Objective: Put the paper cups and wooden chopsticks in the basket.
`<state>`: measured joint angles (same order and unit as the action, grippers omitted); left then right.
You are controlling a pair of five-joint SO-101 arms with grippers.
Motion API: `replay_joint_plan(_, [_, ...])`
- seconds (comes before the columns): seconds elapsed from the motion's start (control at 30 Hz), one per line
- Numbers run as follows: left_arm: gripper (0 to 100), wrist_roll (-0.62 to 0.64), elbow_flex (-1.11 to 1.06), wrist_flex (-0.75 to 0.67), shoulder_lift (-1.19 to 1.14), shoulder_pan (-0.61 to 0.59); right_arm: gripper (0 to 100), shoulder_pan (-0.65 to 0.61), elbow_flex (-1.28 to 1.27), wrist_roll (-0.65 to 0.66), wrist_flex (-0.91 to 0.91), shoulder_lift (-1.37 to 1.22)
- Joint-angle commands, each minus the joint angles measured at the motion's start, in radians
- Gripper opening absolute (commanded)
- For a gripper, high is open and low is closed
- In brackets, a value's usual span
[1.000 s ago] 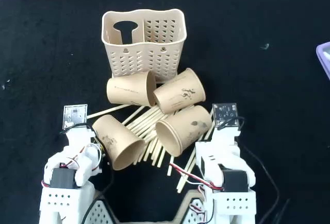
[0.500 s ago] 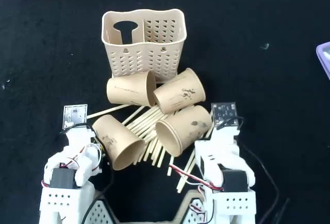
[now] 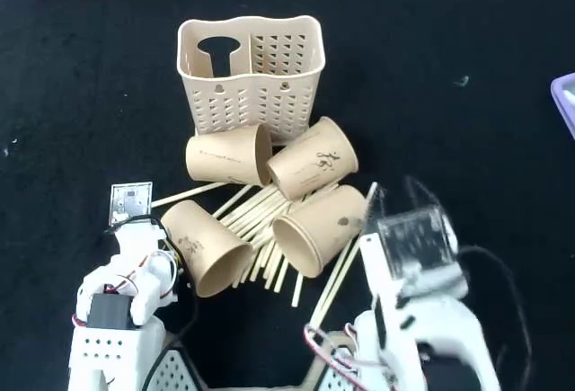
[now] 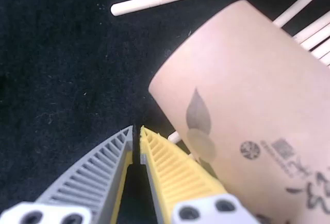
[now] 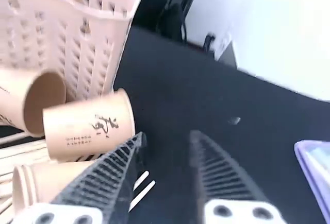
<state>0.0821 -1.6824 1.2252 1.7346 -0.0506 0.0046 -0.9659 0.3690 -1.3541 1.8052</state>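
The right arm (image 3: 413,256) has swung up off the desk (image 3: 467,139) since a second ago and now shows as a blur above the near edge, where before it sat low beside the nearest cup (image 3: 322,227). From its wrist, the right claw (image 5: 166,137) hangs open with nothing between its fingers, facing across the desk towards the basket (image 5: 77,23).

The left arm (image 3: 135,265) hasn't budged. The left claw (image 4: 136,130) is closed on nothing, its tips just beside the cup at the near left (image 3: 205,249).

Nothing else has shifted much. The basket (image 3: 250,72) stands upright towards the far edge. Two more paper cups (image 3: 229,155) lie on their sides against its front. The chopsticks (image 3: 260,220) are fanned out between the four cups, mid-desk.
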Motion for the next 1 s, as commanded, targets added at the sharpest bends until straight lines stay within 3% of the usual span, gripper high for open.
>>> replay_joint_plan(0.0, [3, 0.008, -0.018, 0.005, 0.005, 0.008, 18.3, -0.026, 0.117, 0.003, -0.084, -0.096])
replay_joint_plan(0.23, [3, 0.008, -0.018, 0.005, 0.005, 0.008, 18.4, -0.279, 0.338, -0.003, -0.321, -0.697])
replay_joint_plan(0.4, [3, 0.008, -0.018, 0.005, 0.005, 0.008, 22.7, -0.497, 0.423, -0.028, -0.33, -0.941])
replay_joint_plan(0.53, [3, 0.008, -0.018, 0.005, 0.005, 0.008, 36.8, -0.577, 0.294, -0.046, -0.232, -0.981])
replay_joint_plan(0.8, [3, 0.008, -0.018, 0.005, 0.005, 0.008, 31.3, -0.713, 0.025, -0.028, 0.002, -0.932])
replay_joint_plan(0.97, [3, 0.008, -0.018, 0.005, 0.005, 0.008, 31.1, -0.597, -0.019, -0.009, 0.025, -0.926])
